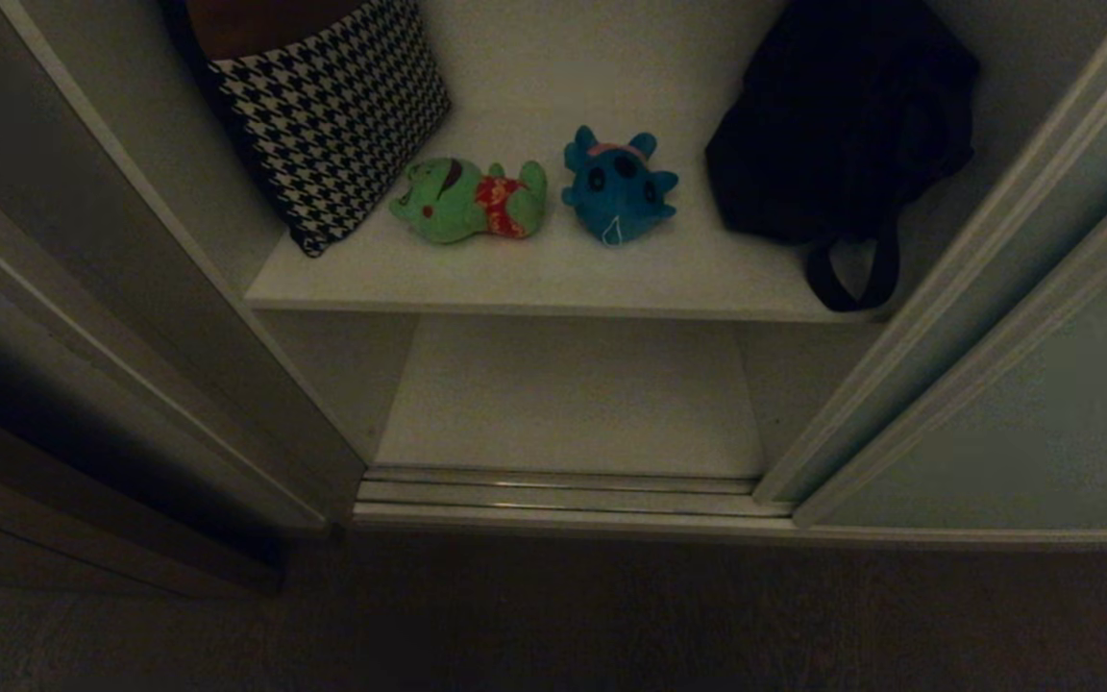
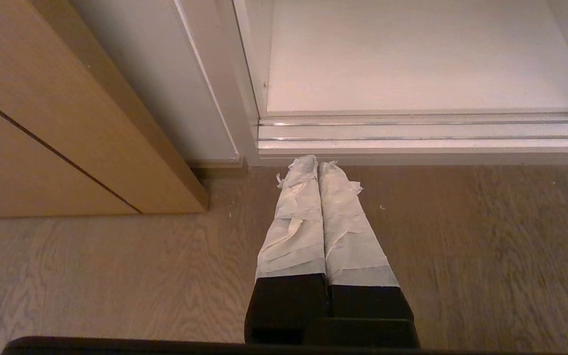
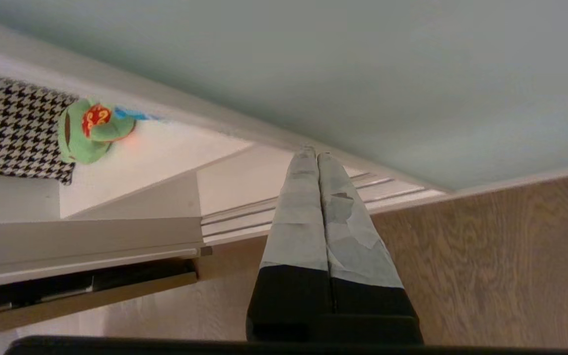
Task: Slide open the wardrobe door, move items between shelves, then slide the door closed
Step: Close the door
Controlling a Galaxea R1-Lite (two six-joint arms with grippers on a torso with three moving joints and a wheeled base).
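Green plush toy [image 3: 91, 130] on shelf [image 3: 165, 153], well apart from closed, empty right end effector [image 3: 316, 157]

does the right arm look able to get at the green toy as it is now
Probably yes: the door is slid aside, and the green toy lies near the shelf's front, nothing before it. The right gripper is shut and must open.

The left gripper [image 2: 318, 165] points forward and down, its two tape-wrapped fingers [image 2: 296, 222] pressed flat together along their whole length, holding nothing. The right gripper [image 3: 313, 150] is rolled sideways on its wrist, its taped fingers [image 3: 301, 217] likewise closed against each other and empty.
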